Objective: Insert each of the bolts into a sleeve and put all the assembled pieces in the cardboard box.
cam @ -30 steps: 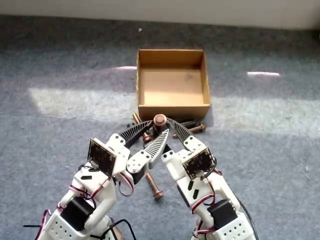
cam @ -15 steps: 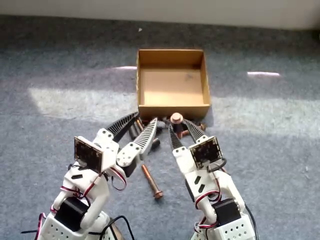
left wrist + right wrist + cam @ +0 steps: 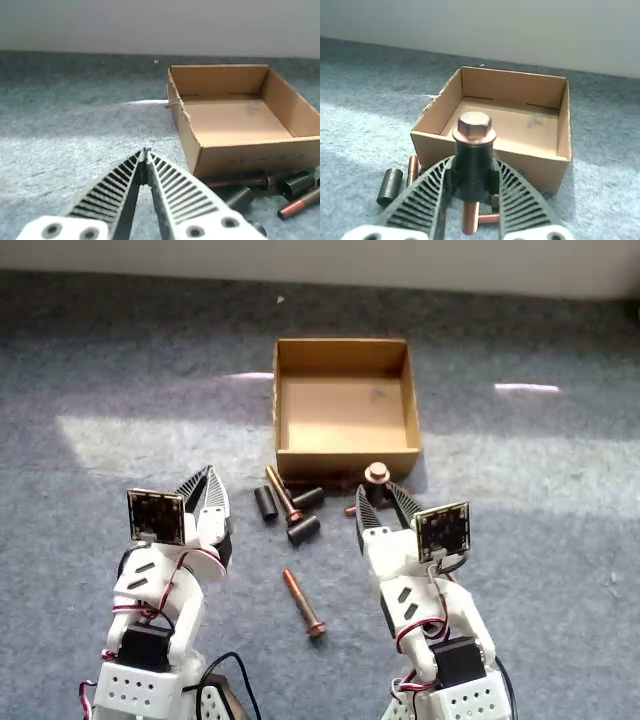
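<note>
The right jaws clamp a black sleeve [image 3: 472,172] upright between them, with a copper-coloured hex bolt [image 3: 474,126] seated in it; the bolt's head stands above the jaw tips and its threaded shank pokes out below the sleeve. The cardboard box [image 3: 346,461] sits open side up on the grey carpeted worktop [image 3: 540,540], just beyond these jaws, its front wall facing them (in the high view the bolt head shows right at the foot of that wall).

The left jaws are closed tip to tip with nothing between them; the box lies ahead of them, off toward the right jaws' side.

Loose parts lie between the two sets of jaws: a first loose sleeve [image 3: 266,503] nearest the left jaws; a slim bolt [image 3: 281,493] just beside it; a second loose sleeve [image 3: 308,498] and a third loose sleeve [image 3: 303,530] nearer the right jaws. Behind both sets of tips, between the arms, a long bolt [image 3: 302,603] lies flat, its head end toward the arm bases.
</note>
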You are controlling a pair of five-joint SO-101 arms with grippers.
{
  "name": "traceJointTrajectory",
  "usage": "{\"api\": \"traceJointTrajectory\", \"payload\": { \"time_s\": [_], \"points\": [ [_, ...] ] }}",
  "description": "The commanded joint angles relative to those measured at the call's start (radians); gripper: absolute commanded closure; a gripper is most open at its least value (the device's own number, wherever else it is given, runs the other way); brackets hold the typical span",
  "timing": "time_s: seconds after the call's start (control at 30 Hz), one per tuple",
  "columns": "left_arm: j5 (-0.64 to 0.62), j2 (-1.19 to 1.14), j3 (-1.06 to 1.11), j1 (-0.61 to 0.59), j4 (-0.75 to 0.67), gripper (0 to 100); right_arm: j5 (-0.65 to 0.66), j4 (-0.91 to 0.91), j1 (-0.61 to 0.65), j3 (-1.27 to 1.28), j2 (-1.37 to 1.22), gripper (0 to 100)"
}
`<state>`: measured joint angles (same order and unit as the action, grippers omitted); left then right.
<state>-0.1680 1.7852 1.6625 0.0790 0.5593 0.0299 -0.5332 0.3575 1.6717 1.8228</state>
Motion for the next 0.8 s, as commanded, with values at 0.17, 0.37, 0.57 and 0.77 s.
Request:
{"api": "traceJointTrajectory", "payload": {
  "time_s": [0.17, 0.37, 0.57, 0.77],
  "points": [
    [0.005, 0.031, 0.033, -0.114, 0.147, 99, -0.015, -0.027, -0.016, 0.148, 0.004, 99.3],
    [0.006, 0.035, 0.033, -0.119, 0.239, 99, -0.012, -0.183, -0.074, 0.038, 0.002, 99.3],
    [0.006, 0.035, 0.033, -0.119, 0.239, 99, -0.009, -0.274, -0.091, -0.142, 0.002, 99.3],
    [0.006, 0.033, 0.033, -0.119, 0.239, 99, -0.008, -0.268, -0.091, -0.17, -0.045, 99.3]
  ]
}}
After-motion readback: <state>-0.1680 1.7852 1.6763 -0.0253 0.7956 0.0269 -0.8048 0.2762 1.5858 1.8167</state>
